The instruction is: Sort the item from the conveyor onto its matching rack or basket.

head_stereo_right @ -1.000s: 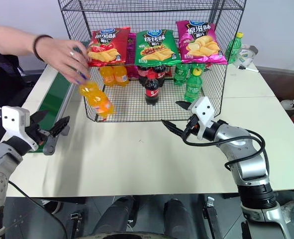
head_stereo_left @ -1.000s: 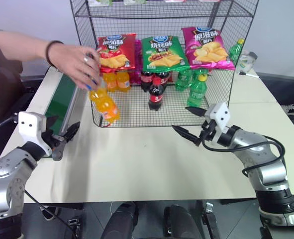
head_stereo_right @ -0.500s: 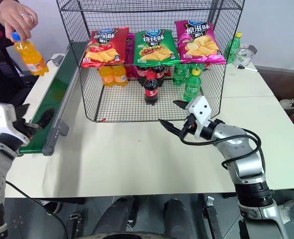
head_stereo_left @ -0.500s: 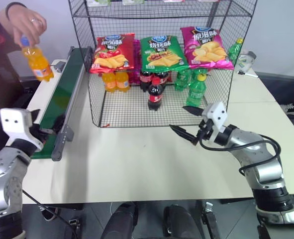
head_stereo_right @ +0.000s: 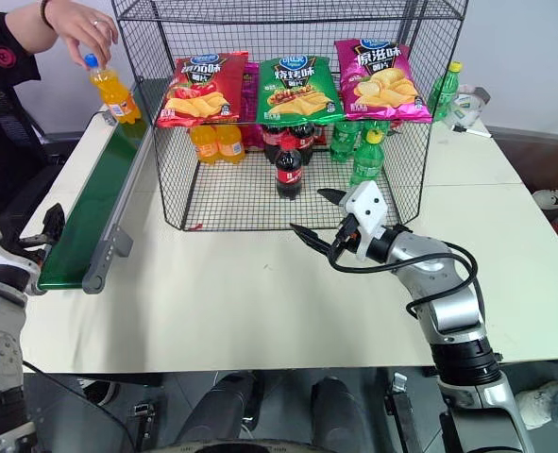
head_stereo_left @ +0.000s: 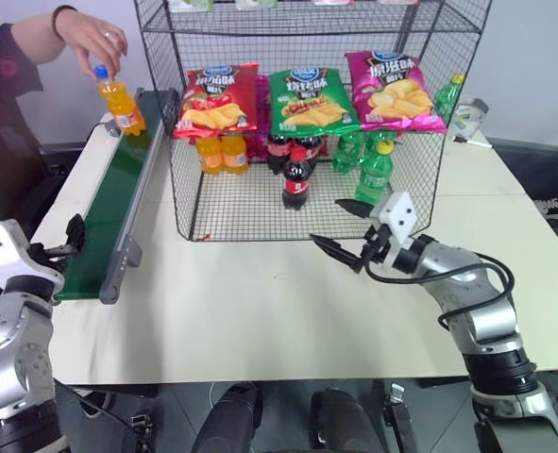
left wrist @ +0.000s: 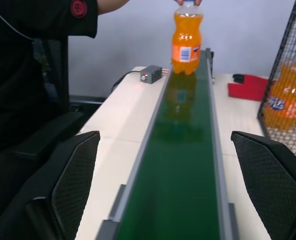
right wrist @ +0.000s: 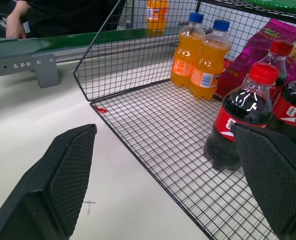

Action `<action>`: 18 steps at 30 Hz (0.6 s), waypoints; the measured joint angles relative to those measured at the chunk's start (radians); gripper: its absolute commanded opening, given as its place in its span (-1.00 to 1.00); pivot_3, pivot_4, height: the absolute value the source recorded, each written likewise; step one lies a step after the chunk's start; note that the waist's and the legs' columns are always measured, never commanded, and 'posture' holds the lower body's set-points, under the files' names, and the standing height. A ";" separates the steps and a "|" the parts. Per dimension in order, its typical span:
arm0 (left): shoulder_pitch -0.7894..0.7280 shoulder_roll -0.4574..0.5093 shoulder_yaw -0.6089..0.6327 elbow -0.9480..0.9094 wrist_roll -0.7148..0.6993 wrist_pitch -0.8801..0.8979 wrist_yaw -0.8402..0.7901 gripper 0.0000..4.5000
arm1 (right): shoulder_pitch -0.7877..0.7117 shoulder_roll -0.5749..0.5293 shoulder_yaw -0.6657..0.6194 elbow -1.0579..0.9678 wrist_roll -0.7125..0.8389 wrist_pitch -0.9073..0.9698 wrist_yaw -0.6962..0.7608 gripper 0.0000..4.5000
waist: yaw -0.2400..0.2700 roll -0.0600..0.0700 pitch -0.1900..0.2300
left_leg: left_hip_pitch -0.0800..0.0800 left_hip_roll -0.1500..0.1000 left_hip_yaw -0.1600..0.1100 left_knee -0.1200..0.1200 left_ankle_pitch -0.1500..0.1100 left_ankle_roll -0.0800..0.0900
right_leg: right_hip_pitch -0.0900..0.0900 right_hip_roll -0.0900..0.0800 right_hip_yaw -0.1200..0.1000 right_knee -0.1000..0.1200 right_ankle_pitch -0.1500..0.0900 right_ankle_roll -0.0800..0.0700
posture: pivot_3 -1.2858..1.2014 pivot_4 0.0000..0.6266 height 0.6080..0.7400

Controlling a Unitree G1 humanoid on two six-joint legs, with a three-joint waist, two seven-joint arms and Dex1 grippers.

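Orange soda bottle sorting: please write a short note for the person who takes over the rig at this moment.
Left gripper: open, empty, at the near end of the conveyor, aimed along the belt.
Right gripper: open, empty, above the table before the wire rack.
A person's hand holds the orange soda bottle by its cap at the conveyor's far end.
Done: nothing sorted yet.
Left: once the hand lets go, grasp the bottle and set it in the rack beside the two orange soda bottles.
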 measured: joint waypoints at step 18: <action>-0.003 0.021 -0.040 0.030 0.070 -0.035 -0.008 0.95 | -0.001 0.008 0.001 0.000 0.000 -0.001 -0.007 1.00 | 0.000 0.000 0.000 | 0.000 0.000 0.000 0.000 0.000 0.000 | -0.001 0.000 0.000 0.000 0.000 0.000 | 0.03 -0.52 1.00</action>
